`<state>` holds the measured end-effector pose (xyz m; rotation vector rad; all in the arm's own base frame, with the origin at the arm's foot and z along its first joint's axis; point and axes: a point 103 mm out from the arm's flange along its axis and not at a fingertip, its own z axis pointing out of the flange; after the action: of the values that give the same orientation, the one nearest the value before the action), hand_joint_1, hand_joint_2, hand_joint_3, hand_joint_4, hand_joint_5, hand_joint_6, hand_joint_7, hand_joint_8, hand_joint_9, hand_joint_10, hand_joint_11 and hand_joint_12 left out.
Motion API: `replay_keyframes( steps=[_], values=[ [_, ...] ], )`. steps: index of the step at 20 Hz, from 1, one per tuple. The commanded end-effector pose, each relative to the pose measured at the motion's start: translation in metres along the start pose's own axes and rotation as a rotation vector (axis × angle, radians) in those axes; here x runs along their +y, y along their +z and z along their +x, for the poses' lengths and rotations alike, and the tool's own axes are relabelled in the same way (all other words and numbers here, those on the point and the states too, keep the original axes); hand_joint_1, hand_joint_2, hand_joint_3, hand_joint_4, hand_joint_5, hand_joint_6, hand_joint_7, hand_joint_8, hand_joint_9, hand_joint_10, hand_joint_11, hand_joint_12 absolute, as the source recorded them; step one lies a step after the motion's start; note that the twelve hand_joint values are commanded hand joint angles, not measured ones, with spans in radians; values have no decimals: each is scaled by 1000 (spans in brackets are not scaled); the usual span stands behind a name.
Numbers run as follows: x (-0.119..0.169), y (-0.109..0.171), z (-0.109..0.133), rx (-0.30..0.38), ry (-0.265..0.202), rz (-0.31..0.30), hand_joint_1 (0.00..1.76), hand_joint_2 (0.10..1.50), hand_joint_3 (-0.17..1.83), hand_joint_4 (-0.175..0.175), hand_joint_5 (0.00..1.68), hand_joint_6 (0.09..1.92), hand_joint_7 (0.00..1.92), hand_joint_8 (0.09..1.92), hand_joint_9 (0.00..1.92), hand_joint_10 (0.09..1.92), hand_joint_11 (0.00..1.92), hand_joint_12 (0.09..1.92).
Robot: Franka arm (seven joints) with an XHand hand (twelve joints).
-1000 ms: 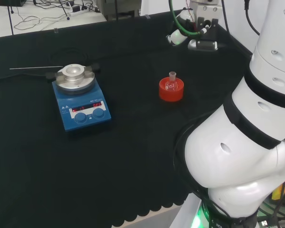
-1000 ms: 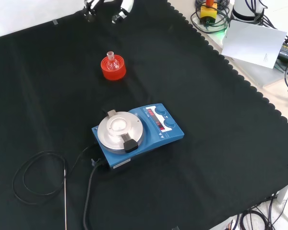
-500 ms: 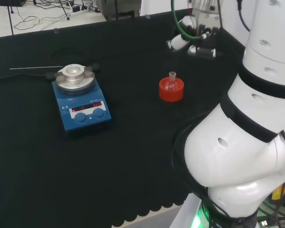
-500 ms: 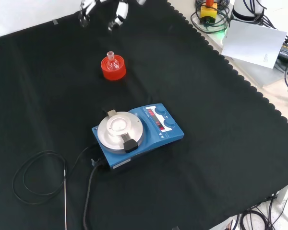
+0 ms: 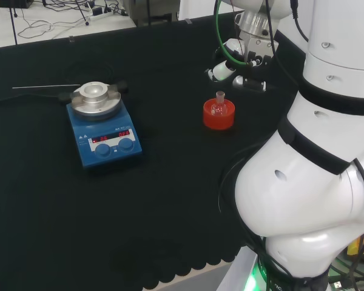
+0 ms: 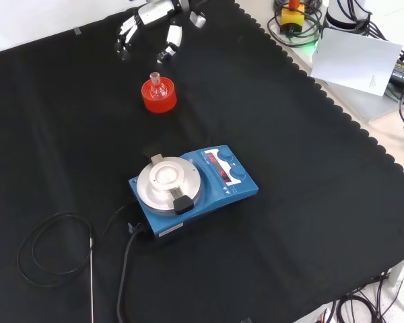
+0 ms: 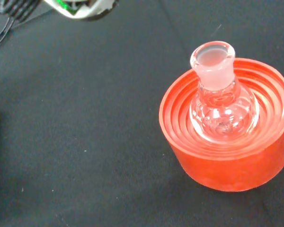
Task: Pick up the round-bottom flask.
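I see the round-bottom flask (image 7: 222, 99) upright in its red ribbed stand (image 7: 229, 156) on the black cloth (image 6: 289, 134), my hand (image 6: 155, 27) just beyond it in the front view, fingers spread, holding nothing, blue hotplate stirrer (image 6: 192, 188) nearer the camera.

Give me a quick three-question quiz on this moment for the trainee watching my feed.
1. True or false: the hand already holds the flask.
2. What does the flask sit in? A) a cork ring B) a red ribbed stand C) the blue hotplate
3. Fill in: in the front view, the hotplate lies ____ the camera than the flask does.

Key:
1. False; the hand hangs apart from the flask, fingers spread, nothing in them.
2. B; the wrist view shows the flask upright in the ring's middle.
3. Nearer.
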<state>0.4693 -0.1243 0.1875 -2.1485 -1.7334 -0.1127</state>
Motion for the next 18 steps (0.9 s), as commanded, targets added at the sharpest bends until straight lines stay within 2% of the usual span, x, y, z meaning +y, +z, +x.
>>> replay_keyframes(
  steps=[1,4,8,11,12,18],
  values=[
    [-3,27,-9,-4,23,36,853,636,671,-39,546,222,198,667,379,724,173,1385],
    [-5,43,-17,-1,39,62,861,618,689,-40,548,227,199,667,383,720,174,1384],
    [-5,53,-22,7,49,63,871,611,694,-43,543,227,196,667,385,719,174,1384],
    [-4,59,-24,-26,46,86,886,597,692,-46,534,224,193,667,385,718,174,1384],
    [-4,60,-25,-44,45,83,894,587,698,-46,530,224,192,668,385,718,174,1384],
    [-1,67,-32,-21,63,62,962,523,703,-50,537,232,188,670,386,716,172,1385]
  ],
)
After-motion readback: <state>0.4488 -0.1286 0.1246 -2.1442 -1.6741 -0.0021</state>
